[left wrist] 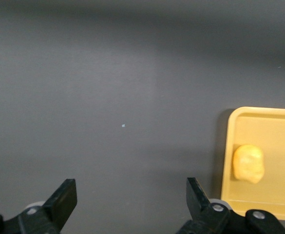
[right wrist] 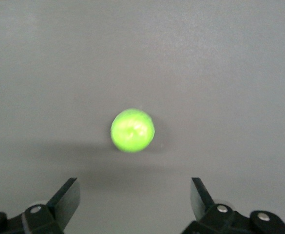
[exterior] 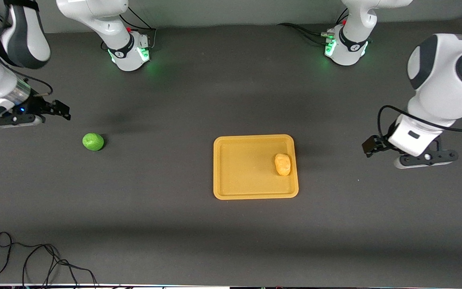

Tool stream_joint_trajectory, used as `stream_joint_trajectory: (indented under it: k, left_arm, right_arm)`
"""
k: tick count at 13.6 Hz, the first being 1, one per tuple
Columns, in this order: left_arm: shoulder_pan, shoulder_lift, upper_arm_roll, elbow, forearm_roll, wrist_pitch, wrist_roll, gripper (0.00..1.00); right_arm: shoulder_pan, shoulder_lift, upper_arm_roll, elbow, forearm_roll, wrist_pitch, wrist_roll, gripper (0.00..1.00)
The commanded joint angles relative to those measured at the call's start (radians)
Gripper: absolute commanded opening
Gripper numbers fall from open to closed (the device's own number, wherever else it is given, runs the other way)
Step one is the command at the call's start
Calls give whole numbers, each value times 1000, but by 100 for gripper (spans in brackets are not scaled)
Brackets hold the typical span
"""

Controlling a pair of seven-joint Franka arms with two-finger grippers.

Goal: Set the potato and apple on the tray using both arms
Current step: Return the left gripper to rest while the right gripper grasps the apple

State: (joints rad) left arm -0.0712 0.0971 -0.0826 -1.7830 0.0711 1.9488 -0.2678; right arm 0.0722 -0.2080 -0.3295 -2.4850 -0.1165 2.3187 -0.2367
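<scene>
The yellow-orange tray (exterior: 247, 192) lies mid-table. The lumpy potato (exterior: 282, 164) rests in it, by the rim toward the left arm's end; it also shows in the left wrist view (left wrist: 248, 163) inside the tray (left wrist: 278, 117). The green apple (exterior: 93, 141) sits on the bare table toward the right arm's end and shows in the right wrist view (right wrist: 132, 130). My left gripper (exterior: 369, 145) is open and empty, above the table beside the tray. My right gripper (exterior: 63, 109) is open and empty, up in the air near the apple.
The dark grey table (exterior: 175, 224) spreads all round. A loose black cable (exterior: 34, 261) lies near the table's front edge at the right arm's end. Both arm bases (exterior: 128, 50) stand along the table's back edge.
</scene>
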Motion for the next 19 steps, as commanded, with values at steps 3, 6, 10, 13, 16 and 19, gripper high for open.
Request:
stream_joint_trajectory:
  k: [3,6,10,13,16,19]
  left_arm:
    - [51,-65,0,-38,-7,-48,123,100]
    - [71,-98,0,-32,-14,-100,205,100]
    - [85,-126,9,-12,-65,-180,274,100]
    - [84,-125,32,8,-67,-231,332,100]
    - [84,-125,32,10,-67,-232,332,100]
    - [82,-120,32,17,-67,-229,331,100]
  right_arm:
    - [8,212,-3,-84,70,344,13,100]
    - [43,332,-2,-81,136,476,8,100]
    - [64,401,4,-71,193,496,5,100]
    - [60,438,4,-69,195,493,2,100]
    - [58,438,4,-52,195,482,-9,59]
    - [63,371,-3,102,195,255,-18,55]
